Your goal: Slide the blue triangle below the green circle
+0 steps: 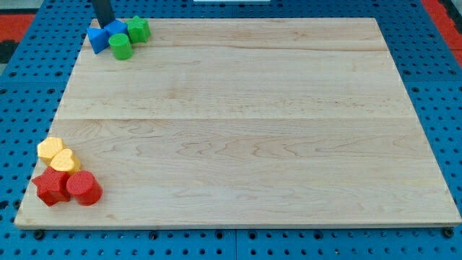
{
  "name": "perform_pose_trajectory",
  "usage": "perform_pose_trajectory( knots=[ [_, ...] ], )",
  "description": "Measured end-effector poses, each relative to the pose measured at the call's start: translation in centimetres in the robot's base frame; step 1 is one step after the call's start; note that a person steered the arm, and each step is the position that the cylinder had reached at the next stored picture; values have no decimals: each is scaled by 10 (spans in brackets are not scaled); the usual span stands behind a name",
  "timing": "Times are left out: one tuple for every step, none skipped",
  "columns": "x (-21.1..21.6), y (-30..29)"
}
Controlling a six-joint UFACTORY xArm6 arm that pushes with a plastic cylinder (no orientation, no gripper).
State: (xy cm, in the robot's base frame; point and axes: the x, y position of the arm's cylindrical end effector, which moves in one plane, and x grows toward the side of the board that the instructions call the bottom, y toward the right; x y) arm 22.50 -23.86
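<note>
The blue triangle lies at the top left corner of the wooden board. The green circle sits right beside it on its right, touching or nearly touching. A second blue block and a green star-like block sit just above the circle in the same cluster. My tip comes down from the view's top edge and stands just above the blue triangle, against the left of the second blue block.
Two yellow blocks and, below them, a red star-like block and a red circle are clustered at the board's bottom left corner. A blue pegboard surrounds the board.
</note>
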Motion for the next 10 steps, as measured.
perform_pose_trajectory(
  knots=[
    [22,0],
    [11,0],
    [10,0],
    [6,0],
    [-12,-10],
    [-19,-20],
    [5,-33],
    [44,-36],
    [70,-36],
    [72,-36]
  ],
)
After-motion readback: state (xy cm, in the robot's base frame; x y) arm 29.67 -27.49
